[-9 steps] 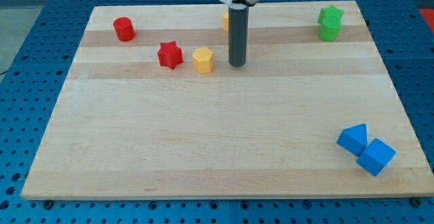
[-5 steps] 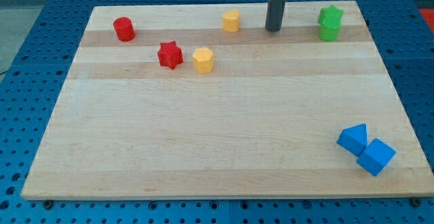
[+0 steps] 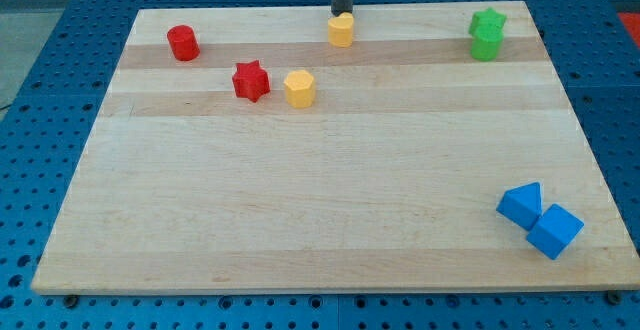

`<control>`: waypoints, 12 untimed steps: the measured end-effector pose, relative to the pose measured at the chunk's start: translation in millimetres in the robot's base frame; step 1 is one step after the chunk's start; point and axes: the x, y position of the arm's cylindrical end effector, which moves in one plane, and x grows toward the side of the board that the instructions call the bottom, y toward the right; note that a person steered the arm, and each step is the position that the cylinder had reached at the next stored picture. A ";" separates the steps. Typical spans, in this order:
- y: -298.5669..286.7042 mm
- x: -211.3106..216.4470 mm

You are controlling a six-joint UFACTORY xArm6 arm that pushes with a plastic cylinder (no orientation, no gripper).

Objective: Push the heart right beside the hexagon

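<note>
Worktop [image 3: 330,190] of pale wood carries all our blocks, and our arm ends in a bare rod with no claw on it, so no claw state can be told. We see my tip [image 3: 342,14] at the view's top edge, just behind the yellow heart [image 3: 342,30] and touching or nearly touching its far side; we cannot tell which. Yellow hexagon [image 3: 299,88] sits below and to the view's left of the heart, apart from it, with the red star [image 3: 251,80] just beside it on the view's left. Further left, near the top, stands the red cylinder [image 3: 182,42]. Two green blocks [image 3: 487,34] crowd the top right corner, touching. Near the bottom right, the blue triangular block [image 3: 521,205] touches the blue cube [image 3: 555,231].
</note>
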 end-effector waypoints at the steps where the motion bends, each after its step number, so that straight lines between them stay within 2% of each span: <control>1: 0.1 31.4; 2: 0.1 68.7; 4: 0.1 105.6; 12: 9.1 126.1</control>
